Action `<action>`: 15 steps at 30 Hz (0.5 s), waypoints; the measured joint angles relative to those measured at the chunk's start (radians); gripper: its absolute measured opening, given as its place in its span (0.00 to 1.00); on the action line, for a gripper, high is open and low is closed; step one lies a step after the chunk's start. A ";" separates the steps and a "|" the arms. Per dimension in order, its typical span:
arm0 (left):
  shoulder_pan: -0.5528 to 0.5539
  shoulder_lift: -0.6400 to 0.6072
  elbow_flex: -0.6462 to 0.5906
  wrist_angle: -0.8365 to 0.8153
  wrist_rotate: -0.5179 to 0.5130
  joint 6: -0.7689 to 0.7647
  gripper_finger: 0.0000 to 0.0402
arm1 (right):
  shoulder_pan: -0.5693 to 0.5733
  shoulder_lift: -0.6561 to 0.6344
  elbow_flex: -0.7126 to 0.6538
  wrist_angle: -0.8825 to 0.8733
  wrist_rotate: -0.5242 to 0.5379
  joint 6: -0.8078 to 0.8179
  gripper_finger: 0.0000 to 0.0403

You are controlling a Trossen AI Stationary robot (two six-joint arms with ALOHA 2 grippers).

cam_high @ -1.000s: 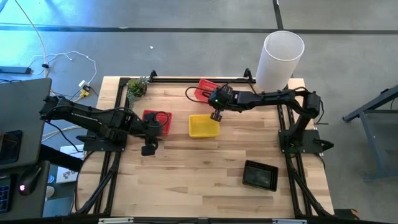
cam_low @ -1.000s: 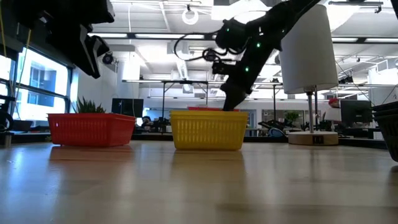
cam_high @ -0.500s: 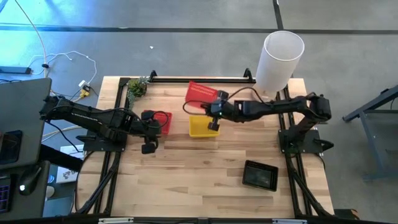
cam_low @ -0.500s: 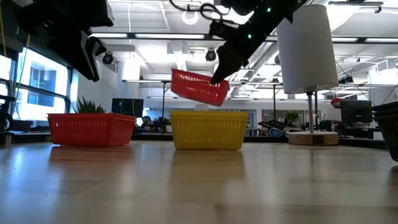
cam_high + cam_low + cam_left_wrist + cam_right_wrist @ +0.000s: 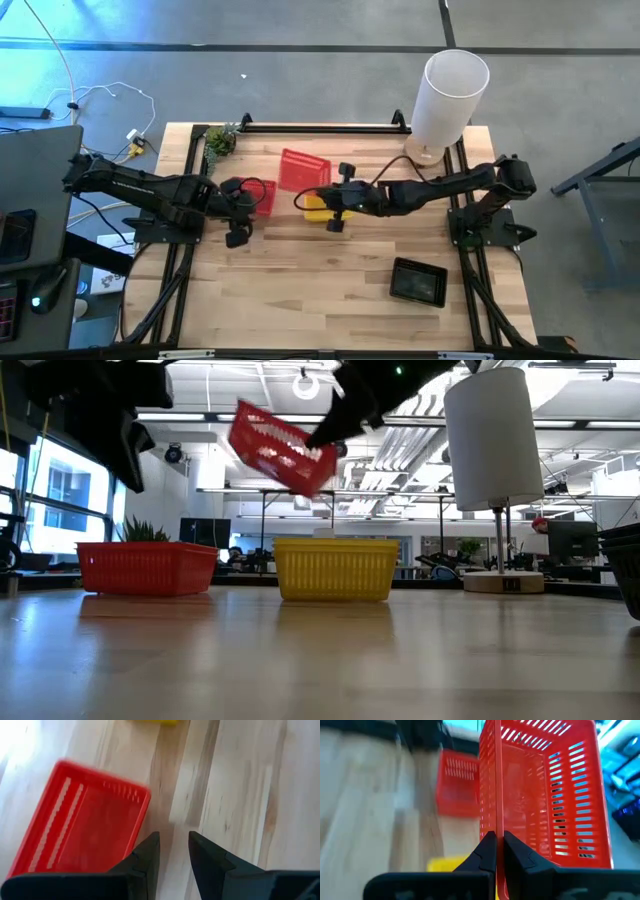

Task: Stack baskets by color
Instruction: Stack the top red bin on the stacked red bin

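Black basket (image 5: 418,282): lies on the desk (image 5: 320,300) at the near right, well apart from the other baskets; in the low view only its edge shows at the right border.

Left end effector (image 5: 236,233): hangs above the desk at the near side of the resting red basket, holding nothing; in the left wrist view its two dark fingers (image 5: 145,860) stand slightly apart over bare wood, just beside that basket's corner.

Resting red basket (image 5: 262,197): sits upright on the desk at the left, partly hidden by the left arm in the high view; in the low view it stands left of the yellow basket, apart from it.

Yellow basket (image 5: 335,568): sits upright on the desk near the middle; in the high view the right arm covers most of it.

Right end effector (image 5: 338,200): reaches from the right to above the yellow basket, closed on the rim of the lifted red basket; the right wrist view shows its fingers (image 5: 487,851) pinching one wall.

Lifted red basket (image 5: 303,169): held in the air, tilted, above and between the yellow basket and the resting red one, touching neither.

Green plant (image 5: 219,140): stands at the desk's far left corner.

White cylinder (image 5: 449,96): stands tall at the far right corner.
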 joint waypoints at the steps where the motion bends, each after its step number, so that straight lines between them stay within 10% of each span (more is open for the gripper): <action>1: -0.004 -0.008 0.000 -0.026 -0.001 -0.013 0.22 | 0.005 0.000 0.000 0.031 0.000 0.000 0.00; 15: -0.067 -0.171 0.021 -0.096 -0.025 -0.090 0.22 | 0.010 0.004 0.071 0.312 0.007 -0.013 0.00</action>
